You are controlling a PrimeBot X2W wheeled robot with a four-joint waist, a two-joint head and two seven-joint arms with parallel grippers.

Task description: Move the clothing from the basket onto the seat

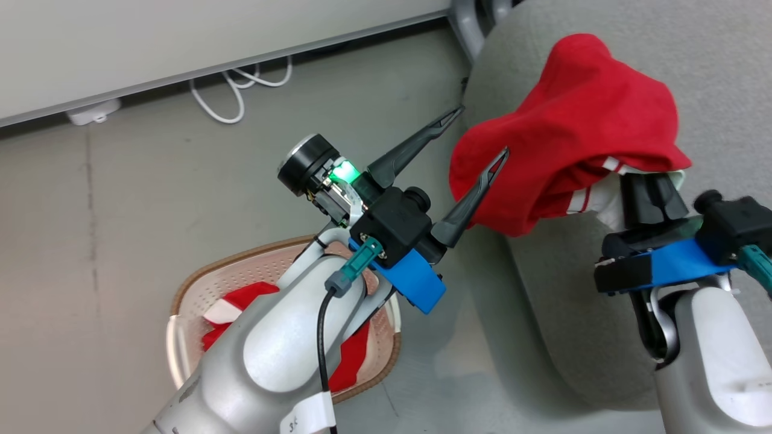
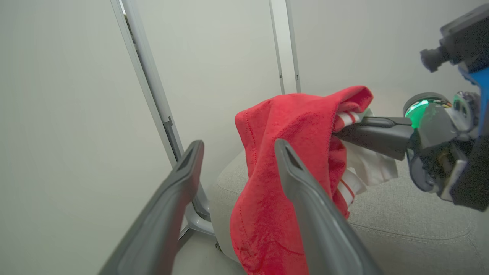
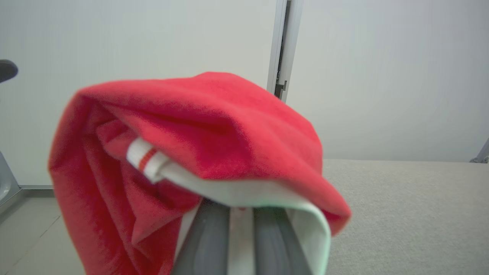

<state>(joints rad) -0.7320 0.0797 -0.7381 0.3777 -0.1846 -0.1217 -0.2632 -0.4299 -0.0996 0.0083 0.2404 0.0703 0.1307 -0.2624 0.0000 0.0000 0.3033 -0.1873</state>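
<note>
A piece of red clothing (image 1: 567, 126) with white striped trim hangs draped over my right gripper (image 1: 650, 184), which is shut on its white edge above the grey seat (image 1: 693, 54). The right wrist view shows that clothing (image 3: 214, 126) folded over the closed fingers (image 3: 208, 240). My left gripper (image 1: 480, 132) is open, its tips just left of the hanging garment, one finger touching or nearly touching it. From the left wrist, the clothing (image 2: 275, 160) hangs behind my right-hand finger (image 2: 305, 198). More red and white clothing (image 1: 241, 298) lies in the basket (image 1: 181, 301), partly hidden by my left forearm.
The basket stands on the grey floor, left of the seat's rounded front corner (image 1: 543, 313). White cables (image 1: 235, 90) and a power strip (image 1: 93, 111) lie along the wall base. A metal frame leg (image 1: 467, 27) rises beside the seat.
</note>
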